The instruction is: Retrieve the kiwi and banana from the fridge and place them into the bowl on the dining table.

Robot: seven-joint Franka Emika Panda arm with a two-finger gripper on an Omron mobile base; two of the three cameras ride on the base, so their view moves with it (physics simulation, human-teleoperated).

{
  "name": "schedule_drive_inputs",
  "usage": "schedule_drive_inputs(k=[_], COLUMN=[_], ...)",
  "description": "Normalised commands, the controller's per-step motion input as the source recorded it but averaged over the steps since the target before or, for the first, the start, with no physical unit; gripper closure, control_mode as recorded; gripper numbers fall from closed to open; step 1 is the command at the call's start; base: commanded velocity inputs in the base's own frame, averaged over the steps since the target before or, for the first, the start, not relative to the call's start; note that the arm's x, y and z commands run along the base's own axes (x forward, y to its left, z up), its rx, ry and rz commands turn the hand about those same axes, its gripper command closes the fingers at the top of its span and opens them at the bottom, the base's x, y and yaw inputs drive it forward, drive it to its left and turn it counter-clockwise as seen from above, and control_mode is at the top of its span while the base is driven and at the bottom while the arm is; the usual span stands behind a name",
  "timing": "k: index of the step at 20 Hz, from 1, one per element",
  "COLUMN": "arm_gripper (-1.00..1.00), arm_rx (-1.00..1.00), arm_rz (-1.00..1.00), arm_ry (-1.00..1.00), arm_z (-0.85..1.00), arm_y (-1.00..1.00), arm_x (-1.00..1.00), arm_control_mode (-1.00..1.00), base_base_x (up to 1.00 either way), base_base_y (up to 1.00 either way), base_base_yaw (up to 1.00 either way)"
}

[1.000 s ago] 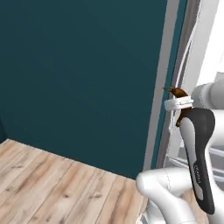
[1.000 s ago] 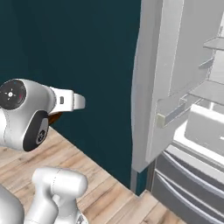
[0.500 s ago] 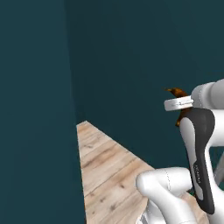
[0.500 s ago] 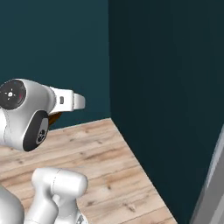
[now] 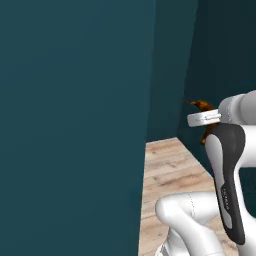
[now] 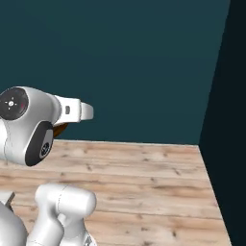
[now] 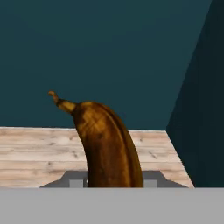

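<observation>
**Spotter:** Where's the fruit, and what's the hand doing?

**Me:** I've got the banana (image 7: pixel 107 146) clamped in the gripper (image 7: pixel 114 177). In the hand view it rises straight up out of the jaws, stem tip curling away at the top. From the left base view I can see its brown end (image 5: pixel 201 106) poking out just past the white wrist. The jaws stand partly closed around its middle, not wide, not fully shut.

**Spotter:** Anything near it?

**Me:** Beyond the banana there's a teal wall (image 6: pixel 120 62), and below that a wooden floor (image 6: pixel 144 182). I can't see a table or bowl from here.

**Spotter:** How will it handle?

**Me:** I'd judge it light and soft. The skin is very brown, so probably overripe and easy to bruise or squash if I squeeze harder. The curve means it could pivot between the fingers on a quick swing.

**Spotter:** Is the grip point good?

**Me:** It looks to be near the middle, so the banana sticks out on both sides of the fingers. Nearer one end would be less steady; even so, I'd move gently.
</observation>
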Motion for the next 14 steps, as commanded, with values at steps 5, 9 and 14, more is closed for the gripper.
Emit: schedule_drive_inputs(k=[5,9,14], arm_gripper=[1.00,1.00,1.00], arm_rx=[0.00,0.00,0.00], arm_rz=[0.00,0.00,0.00], arm_ry=[0.00,0.00,0.00], arm_z=[0.00,0.00,0.00], arm_y=[0.00,0.00,0.00], arm_x=[0.00,0.00,0.00], arm_control_mode=[1.00,1.00,1.00], base_base_x=[0.63,1.00,1.00], base_base_y=[0.26,-0.08,-0.30], base_base_yaw=[0.66,0.49,0.41])
